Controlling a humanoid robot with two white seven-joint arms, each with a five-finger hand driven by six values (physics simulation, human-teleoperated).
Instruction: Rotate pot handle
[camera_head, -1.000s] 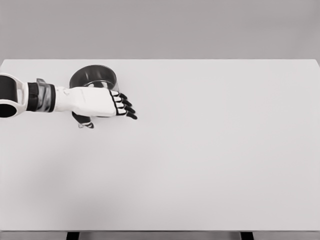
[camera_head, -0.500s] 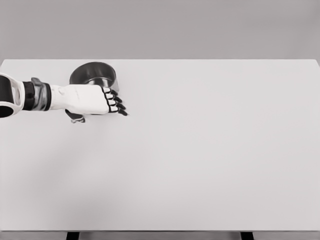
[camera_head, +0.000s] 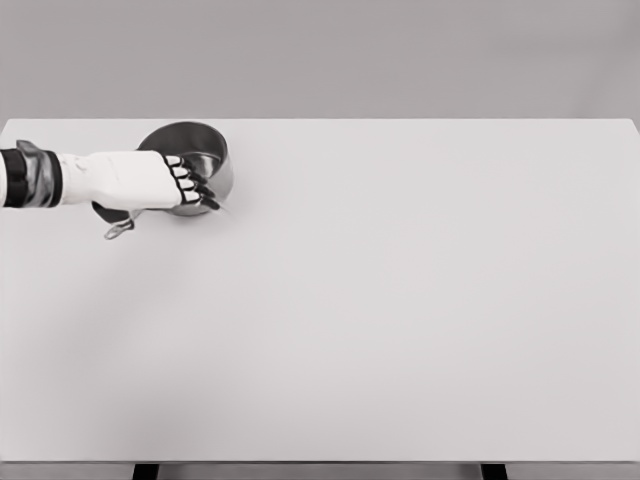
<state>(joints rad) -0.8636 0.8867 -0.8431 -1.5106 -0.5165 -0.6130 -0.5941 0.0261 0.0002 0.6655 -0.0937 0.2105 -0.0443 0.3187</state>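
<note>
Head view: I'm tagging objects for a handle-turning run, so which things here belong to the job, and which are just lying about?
Part of the job:
- metal pot
- pot handle, poking out below the hand toward the lower left
- left hand, over the pot's near side

Just there:
- white table, which only bears the pot

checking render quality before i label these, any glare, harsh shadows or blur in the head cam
Head view: even, diffuse light, no harsh shadows, only a faint soft shade on the white table below the left hand; mild bright sheen on the metal pot rim; edges look slightly soft, no motion blur.
</note>
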